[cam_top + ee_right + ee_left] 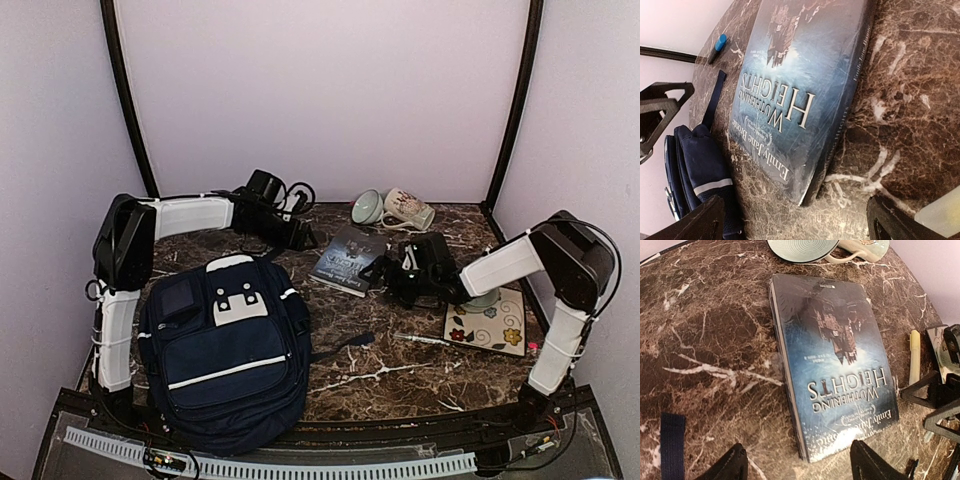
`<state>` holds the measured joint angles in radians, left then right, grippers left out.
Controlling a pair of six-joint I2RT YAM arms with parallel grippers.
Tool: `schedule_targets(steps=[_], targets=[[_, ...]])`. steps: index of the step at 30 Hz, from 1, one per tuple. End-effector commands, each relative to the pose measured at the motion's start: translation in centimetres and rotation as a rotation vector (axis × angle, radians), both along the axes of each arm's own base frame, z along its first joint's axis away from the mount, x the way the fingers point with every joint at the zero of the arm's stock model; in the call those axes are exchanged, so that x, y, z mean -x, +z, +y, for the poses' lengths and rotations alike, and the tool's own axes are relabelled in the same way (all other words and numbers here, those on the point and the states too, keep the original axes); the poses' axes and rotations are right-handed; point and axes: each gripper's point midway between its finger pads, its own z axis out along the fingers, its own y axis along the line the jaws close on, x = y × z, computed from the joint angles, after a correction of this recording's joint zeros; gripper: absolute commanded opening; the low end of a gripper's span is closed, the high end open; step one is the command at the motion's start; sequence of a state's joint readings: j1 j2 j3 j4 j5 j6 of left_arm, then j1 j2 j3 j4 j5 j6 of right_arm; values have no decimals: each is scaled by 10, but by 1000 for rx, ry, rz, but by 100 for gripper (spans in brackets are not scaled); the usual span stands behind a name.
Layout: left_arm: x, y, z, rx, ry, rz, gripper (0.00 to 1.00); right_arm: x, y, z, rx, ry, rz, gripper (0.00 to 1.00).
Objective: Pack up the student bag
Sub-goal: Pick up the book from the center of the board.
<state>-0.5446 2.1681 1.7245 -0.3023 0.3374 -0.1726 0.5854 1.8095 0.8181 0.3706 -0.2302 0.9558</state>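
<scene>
The student bag [225, 350], a large navy backpack with white stripe trim, lies flat at the front left; its edge shows in the right wrist view [695, 170]. A dark blue paperback book [348, 258], "Wuthering Heights", lies flat on the marble behind it. My left gripper [305, 238] is open and empty just left of the book [835, 360], its jaws either side of the near corner [797, 465]. My right gripper [378, 272] is open and empty at the book's right, facing its spine corner [800, 225]. Neither touches the book [790, 75].
A mug [410, 208] and a pale green bowl [366, 207] sit at the back. A floral tile [488, 322] and a pen [430, 342] lie at the right. A cream marker [914, 357] and a blue marker [720, 42] lie near the book. A bag strap [672, 445] trails on the marble.
</scene>
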Motion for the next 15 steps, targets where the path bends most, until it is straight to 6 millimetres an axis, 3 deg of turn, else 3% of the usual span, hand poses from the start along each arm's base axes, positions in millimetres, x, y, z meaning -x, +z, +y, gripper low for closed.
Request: schedule_targets(steps=[1, 6, 11, 15], targets=[[-8, -15, -7, -36, -49, 15, 72, 15, -19, -14, 18, -35, 76, 100], [-10, -47, -13, -42, -64, 102, 70, 17, -18, -12, -14, -38, 82, 100], [-2, -64, -14, -28, -59, 163, 68, 12, -21, -7, -51, -60, 92, 100], [4, -71, -22, 10, -81, 199, 67, -2, -20, 7, -79, -43, 89, 100]])
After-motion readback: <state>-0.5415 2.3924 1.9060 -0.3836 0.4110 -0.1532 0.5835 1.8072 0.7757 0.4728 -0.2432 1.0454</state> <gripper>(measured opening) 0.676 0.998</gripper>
